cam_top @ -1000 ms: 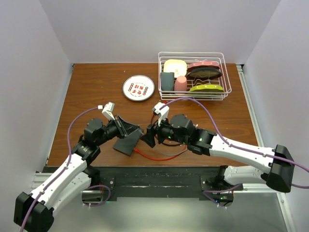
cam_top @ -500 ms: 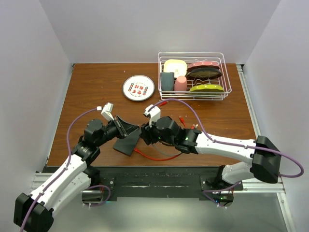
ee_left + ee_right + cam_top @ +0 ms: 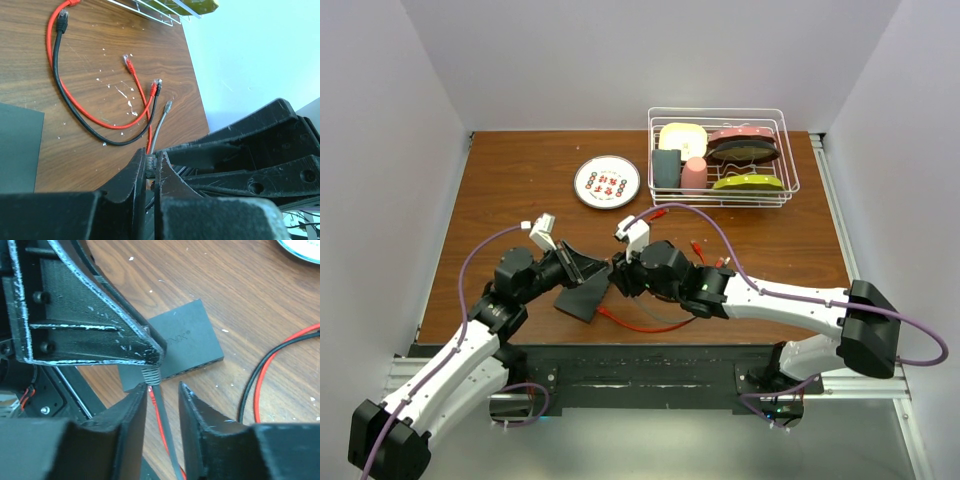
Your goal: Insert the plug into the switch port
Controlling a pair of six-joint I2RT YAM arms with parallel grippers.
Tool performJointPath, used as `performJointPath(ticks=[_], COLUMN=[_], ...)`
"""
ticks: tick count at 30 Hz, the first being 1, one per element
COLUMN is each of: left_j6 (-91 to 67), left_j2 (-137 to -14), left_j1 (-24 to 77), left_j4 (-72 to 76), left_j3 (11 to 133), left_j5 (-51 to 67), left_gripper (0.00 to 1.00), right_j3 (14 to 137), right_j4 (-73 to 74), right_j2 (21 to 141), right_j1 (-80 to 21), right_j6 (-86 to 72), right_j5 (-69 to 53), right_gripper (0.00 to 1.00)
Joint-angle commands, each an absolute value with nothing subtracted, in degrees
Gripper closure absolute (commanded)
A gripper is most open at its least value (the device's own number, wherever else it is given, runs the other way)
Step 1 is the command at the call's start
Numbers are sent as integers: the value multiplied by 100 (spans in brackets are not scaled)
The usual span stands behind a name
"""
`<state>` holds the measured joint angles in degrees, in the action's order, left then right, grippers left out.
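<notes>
Top external view: the wooden table (image 3: 500,200) carries the switch (image 3: 582,298), lying flat at lower centre-left beneath the left gripper (image 3: 151,164); that claw is clamped on the plug (image 3: 150,374) of a grey cable (image 3: 167,440); the right gripper (image 3: 162,387) has its jaws apart, straddling the cable.

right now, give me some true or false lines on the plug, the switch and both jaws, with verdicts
The left jaws hold the grey plug. True.
The grey plug sits in the switch. False: it is pinched in the left jaws, outside any port.
The right jaws stand open around the grey cable. True.
The switch lies on the white plate. False: it lies on the wooden table, apart from the plate.
</notes>
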<state>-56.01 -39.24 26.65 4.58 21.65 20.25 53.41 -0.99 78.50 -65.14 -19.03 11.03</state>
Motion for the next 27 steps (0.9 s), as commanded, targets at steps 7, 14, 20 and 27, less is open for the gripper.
performJointPath(ticks=[7,14,20,27], left_j6=[-5686,-5617,-5354,-4913], left_j2=[-3771,-3744,-3726,-3612], left_j1=[2689,2689,2689,2689], left_j4=[580,606,414,-421], left_j3=[2092,2074,2302,2874], left_j5=[2021,2048,1899,1293], left_gripper=[100,94,39,2], right_j3=[5625,5528,5370,5142], right_j4=[-334,-317,-211,-62], right_j2=[7945,7813,7612,7392], right_j1=[-6592,-6592,-6600,-6592], right_j6=[-1890,-1846,-1793,-1582], right_j5=[1195,1336,1353,1100], right_gripper=[93,100,100,100])
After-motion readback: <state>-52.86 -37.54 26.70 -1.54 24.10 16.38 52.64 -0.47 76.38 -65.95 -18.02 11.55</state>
